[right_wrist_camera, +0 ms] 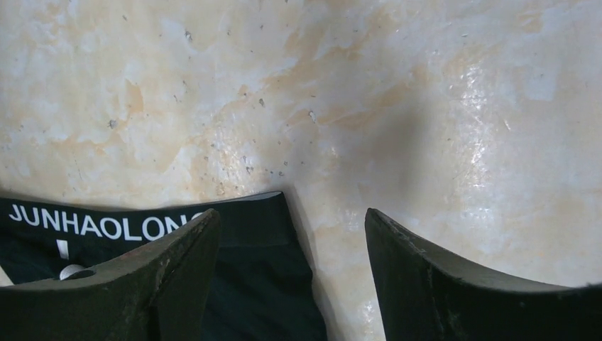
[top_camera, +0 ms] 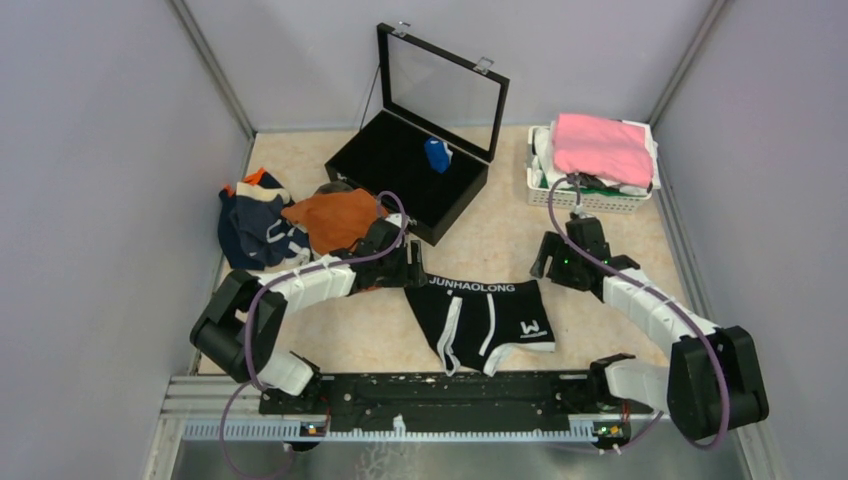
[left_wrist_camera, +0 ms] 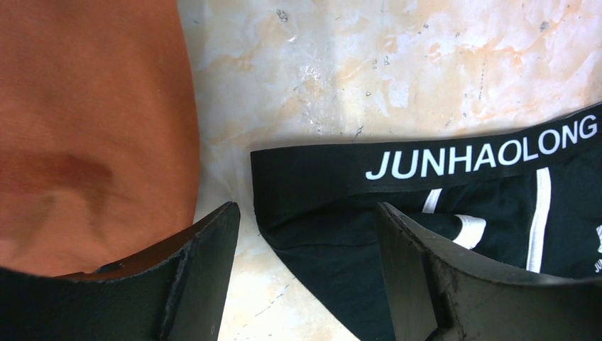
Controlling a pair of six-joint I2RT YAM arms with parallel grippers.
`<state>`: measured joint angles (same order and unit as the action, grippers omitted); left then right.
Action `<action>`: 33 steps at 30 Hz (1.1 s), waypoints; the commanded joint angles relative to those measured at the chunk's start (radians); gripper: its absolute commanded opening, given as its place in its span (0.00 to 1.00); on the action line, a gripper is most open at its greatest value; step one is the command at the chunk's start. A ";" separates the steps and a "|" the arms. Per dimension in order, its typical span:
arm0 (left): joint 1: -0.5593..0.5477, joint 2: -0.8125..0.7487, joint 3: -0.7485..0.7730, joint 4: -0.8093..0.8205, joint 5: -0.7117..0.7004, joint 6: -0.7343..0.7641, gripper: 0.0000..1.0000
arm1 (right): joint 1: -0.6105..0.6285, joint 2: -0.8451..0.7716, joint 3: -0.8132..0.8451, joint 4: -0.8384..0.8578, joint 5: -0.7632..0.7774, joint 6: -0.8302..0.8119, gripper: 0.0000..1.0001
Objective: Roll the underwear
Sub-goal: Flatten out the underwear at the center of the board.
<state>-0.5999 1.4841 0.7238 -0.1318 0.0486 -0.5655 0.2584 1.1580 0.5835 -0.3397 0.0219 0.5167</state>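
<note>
Left pincer, right pincer — both spread wide, empty, at black briefs waistband corners.

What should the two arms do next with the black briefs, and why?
Probably lower both arms and close on the ends of the waistband. The black briefs lie flat on the table, not yet rolled. Both sets of jaws stand open, each straddling one waistband corner and gripping nothing.
</note>
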 commanded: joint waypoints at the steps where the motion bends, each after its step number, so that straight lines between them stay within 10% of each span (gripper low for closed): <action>1: 0.006 0.023 0.027 0.048 0.039 -0.011 0.76 | -0.008 0.038 0.018 -0.005 -0.037 -0.036 0.73; 26: 0.008 0.060 -0.015 0.067 0.033 -0.004 0.65 | -0.009 0.154 -0.046 0.106 -0.162 -0.074 0.49; 33: 0.012 0.087 -0.011 0.079 0.014 0.014 0.67 | -0.009 0.127 -0.043 0.055 -0.144 -0.073 0.58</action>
<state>-0.5949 1.5299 0.7258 -0.0475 0.0883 -0.5735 0.2523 1.2915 0.5510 -0.2062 -0.1314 0.4534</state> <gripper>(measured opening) 0.654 0.511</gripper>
